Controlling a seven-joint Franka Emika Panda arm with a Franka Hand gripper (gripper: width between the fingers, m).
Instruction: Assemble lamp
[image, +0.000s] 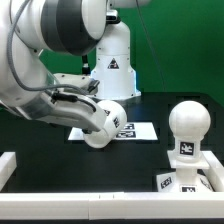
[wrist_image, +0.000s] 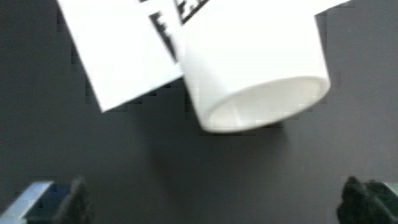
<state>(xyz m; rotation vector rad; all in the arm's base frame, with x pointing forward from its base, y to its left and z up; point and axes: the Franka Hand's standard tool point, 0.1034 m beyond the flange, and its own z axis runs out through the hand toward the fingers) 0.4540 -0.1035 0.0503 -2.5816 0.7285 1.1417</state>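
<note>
Shade (wrist_image: 249, 75) lies on its side partly over the marker board (wrist_image: 125, 50) on the black table (wrist_image: 178, 170), gripper (wrist_image: 210, 200) released above it, bulb (image: 186, 128) well apart.

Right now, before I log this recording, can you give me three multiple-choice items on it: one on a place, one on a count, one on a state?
1. Where is the shade?
A. standing upright
B. lying on its side at the marker board
C. lifted in the air

2. How many lamp parts show in the exterior view?
A. one
B. two
C. three

3. What state is the end effector in?
A. open and empty
B. shut on the shade
C. out of view

Answers:
1 B: in the wrist view its open mouth faces sideways and its body overlaps the board.
2 C: the shade, the bulb and the base under the bulb.
3 A: the fingers stand wide apart with nothing between them.
</note>
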